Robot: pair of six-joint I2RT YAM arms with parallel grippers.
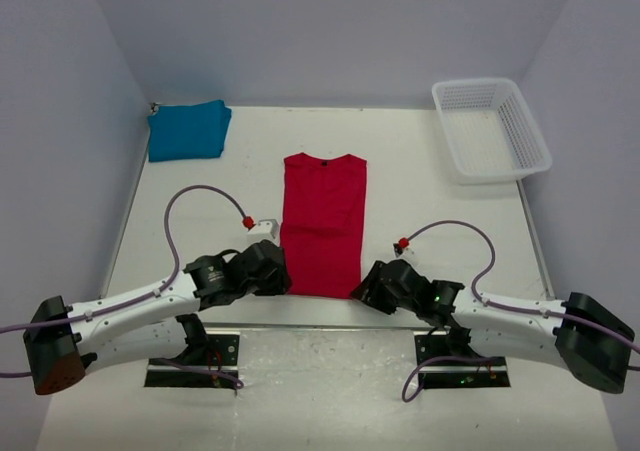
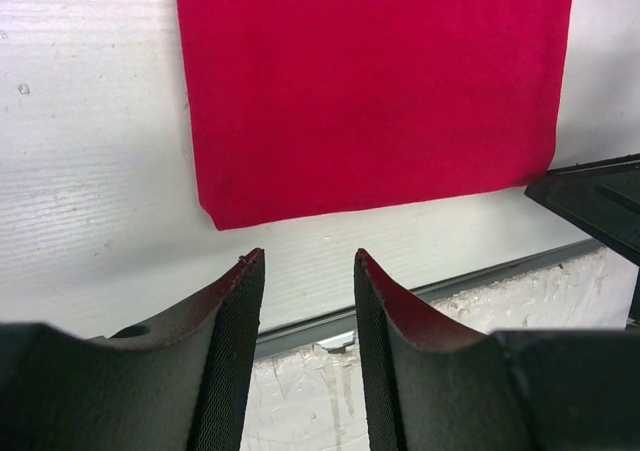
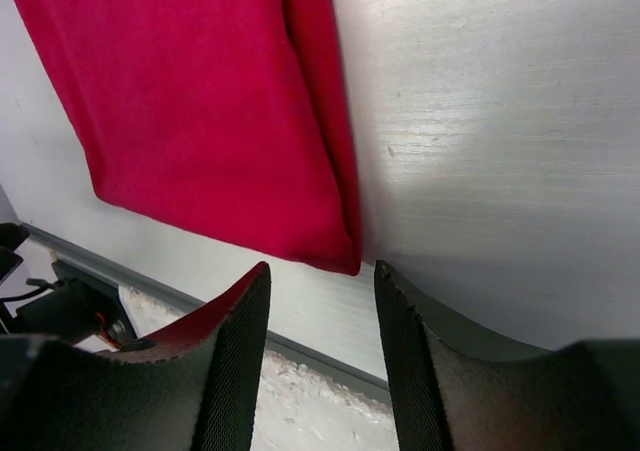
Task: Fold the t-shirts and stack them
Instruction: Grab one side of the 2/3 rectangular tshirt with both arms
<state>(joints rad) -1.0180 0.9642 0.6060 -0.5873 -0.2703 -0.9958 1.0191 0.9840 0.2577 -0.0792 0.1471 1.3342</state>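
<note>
White table (image 1: 420, 221): near edge visible in wrist views.
Bright red cloth t-shirt (image 1: 322, 221): narrow fold, flat at centre, collar toward 12 o'clock; wrist views show hem only.
White plastic mesh basket (image 1: 490, 176), 2 o'clock; teal-blue folded t-shirt (image 1: 188, 129), 10 o'clock: overhead only.
Left gripper (image 2: 308, 261), right gripper (image 3: 322, 269): parted, empty, just short of hem corners; fingertips hidden overhead.

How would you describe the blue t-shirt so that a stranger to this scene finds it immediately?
Look at the white table, then its far left corner: the folded teal-blue t-shirt lies there alone. The red t-shirt stretches long in the middle and the white mesh basket sits far right; only this is blue.
</note>
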